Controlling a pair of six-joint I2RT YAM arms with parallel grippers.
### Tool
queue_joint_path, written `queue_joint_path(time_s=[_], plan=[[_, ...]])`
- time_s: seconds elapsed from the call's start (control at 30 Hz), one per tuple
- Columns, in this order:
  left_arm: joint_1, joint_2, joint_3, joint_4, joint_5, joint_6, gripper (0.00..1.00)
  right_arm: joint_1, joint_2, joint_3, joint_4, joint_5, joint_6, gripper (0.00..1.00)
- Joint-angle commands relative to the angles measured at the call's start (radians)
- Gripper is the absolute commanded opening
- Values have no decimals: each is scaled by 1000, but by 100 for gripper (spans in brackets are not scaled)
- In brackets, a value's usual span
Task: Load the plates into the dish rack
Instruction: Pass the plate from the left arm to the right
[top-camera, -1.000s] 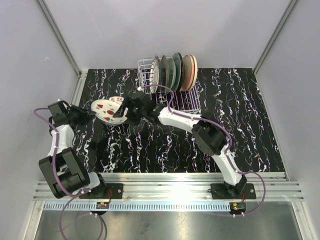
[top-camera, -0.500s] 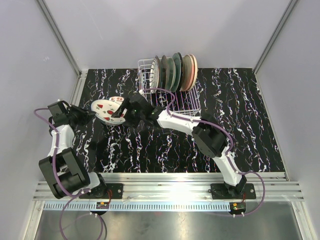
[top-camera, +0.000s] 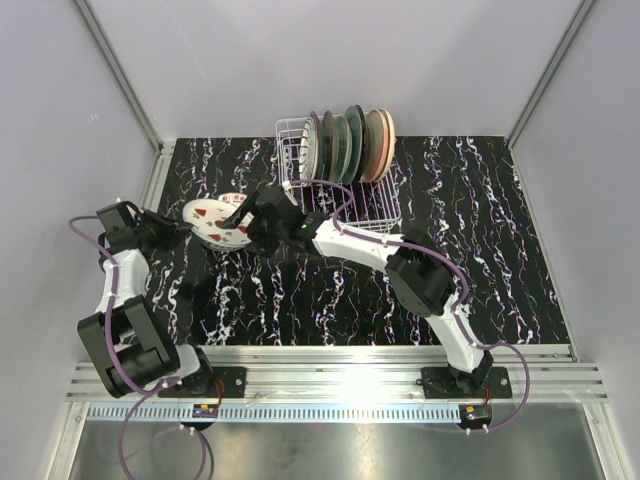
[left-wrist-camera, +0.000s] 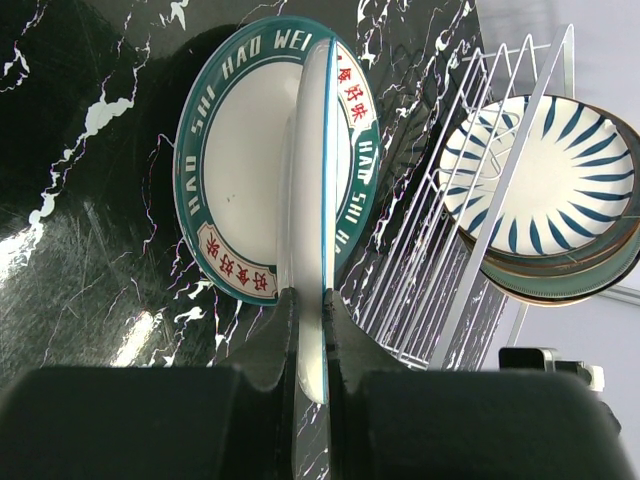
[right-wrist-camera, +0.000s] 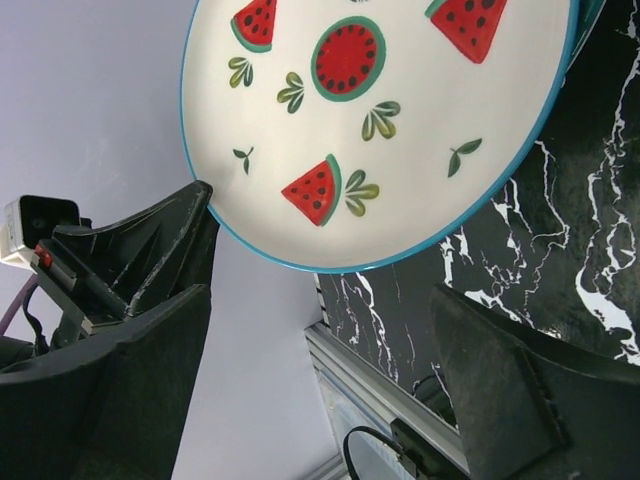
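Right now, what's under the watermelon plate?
A green-rimmed lettered plate lying on the table. The watermelon plate, held edge-on in the left pincer, hides a strip across that plate's middle.

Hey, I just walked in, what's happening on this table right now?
Plates are being loaded into a white wire dish rack at the back, where several plates already stand upright. The left gripper is shut on the rim of a watermelon-patterned plate. The right gripper is at that plate's other side with jaws open, not gripping it. A green-rimmed plate lies on the table beneath.
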Motion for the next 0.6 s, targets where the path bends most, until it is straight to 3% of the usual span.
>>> queue_joint_path(time_s=[0.0, 0.23, 0.43, 0.57], plan=[[-7, -61, 18, 95, 66, -34, 0, 9, 29, -9, -197, 33, 112, 100], [-13, -67, 23, 88, 59, -27, 0, 15, 43, 40, -286, 149, 170, 100], [-18, -73, 23, 85, 57, -28, 0, 14, 114, 166, -411, 153, 170, 100], [-25, -73, 24, 82, 57, -25, 0, 14, 132, 184, -388, 166, 182, 100]])
